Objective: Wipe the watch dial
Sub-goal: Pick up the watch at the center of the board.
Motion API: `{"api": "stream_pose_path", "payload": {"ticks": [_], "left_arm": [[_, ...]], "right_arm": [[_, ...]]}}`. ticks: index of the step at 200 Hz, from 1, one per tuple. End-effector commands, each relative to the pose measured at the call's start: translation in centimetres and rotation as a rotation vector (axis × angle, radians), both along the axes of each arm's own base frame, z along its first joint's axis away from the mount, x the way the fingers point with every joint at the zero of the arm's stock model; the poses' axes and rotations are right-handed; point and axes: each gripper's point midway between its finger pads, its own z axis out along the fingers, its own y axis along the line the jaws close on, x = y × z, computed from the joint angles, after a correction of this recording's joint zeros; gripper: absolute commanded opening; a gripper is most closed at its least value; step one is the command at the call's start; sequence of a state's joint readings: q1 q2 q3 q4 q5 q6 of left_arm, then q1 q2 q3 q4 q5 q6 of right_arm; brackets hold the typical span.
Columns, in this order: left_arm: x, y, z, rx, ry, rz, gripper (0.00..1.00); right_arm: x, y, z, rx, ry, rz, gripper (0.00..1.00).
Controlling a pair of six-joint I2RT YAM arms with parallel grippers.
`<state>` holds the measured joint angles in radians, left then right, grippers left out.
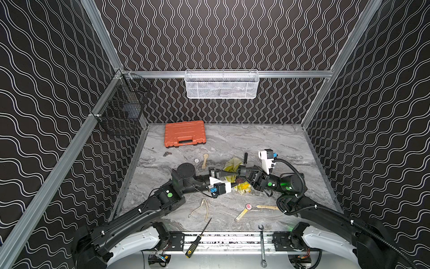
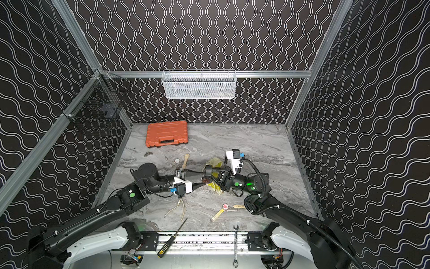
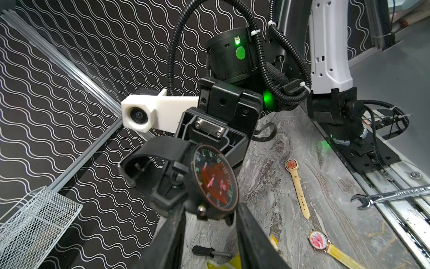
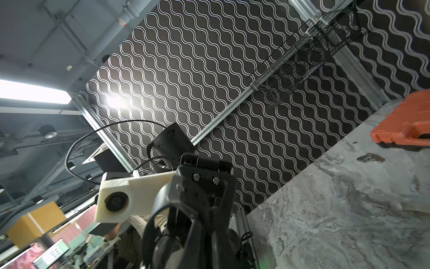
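Above the yellow cloth (image 1: 232,163), near the middle of the marble table (image 1: 267,139), the black wristwatch (image 3: 214,184) is held clear of the surface; the right gripper (image 1: 244,175) is clamped tight on the black strap (image 3: 151,149) close to the case, and the rest of the strap loops free. The left gripper (image 3: 210,207) reaches in with its fingers part-way apart, one on each side of the case; I cannot tell whether they touch it. Neither gripper holds the cloth.

The watch is probably light, with a stiff case; the dial glass looks smooth, so likely slippery and easy to scratch. The strap seems flexible, so held by it alone the watch would likely swing away under a wipe; the sounder hold is across the case rim, clear of the crown, leaving the dial bare. The cloth looks limp; it should be pinched at a bunched fold.
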<state>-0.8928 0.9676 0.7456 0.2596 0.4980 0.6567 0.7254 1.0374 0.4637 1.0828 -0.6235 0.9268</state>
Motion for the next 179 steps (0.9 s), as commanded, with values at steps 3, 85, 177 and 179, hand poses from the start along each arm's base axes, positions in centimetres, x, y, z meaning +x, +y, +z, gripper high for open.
{"api": "stream_pose_path", "payload": {"ticks": [3,85,177,179], "left_arm": [[-1.5,-0.9,-0.5,0.011,0.076,-0.087,0.36],[-2.5,-1.1,1.2,-0.044,0.146,-0.144,0.21],[-4.5,-1.4,1.9,-0.107,0.184,-0.291,0.33],[-4.6,-1.4,1.9,-0.107,0.179,-0.292,0.33]], "right_arm": [[-2.9,1.8,-3.3,-0.165,-0.008,0.163,0.0],[-2.8,1.2,-4.3,-0.254,-0.058,0.096,0.0],[-2.8,0.7,-3.8,-0.197,-0.022,0.086,0.0],[-2.8,0.7,-3.7,-0.194,-0.026,0.089,0.0]]}}
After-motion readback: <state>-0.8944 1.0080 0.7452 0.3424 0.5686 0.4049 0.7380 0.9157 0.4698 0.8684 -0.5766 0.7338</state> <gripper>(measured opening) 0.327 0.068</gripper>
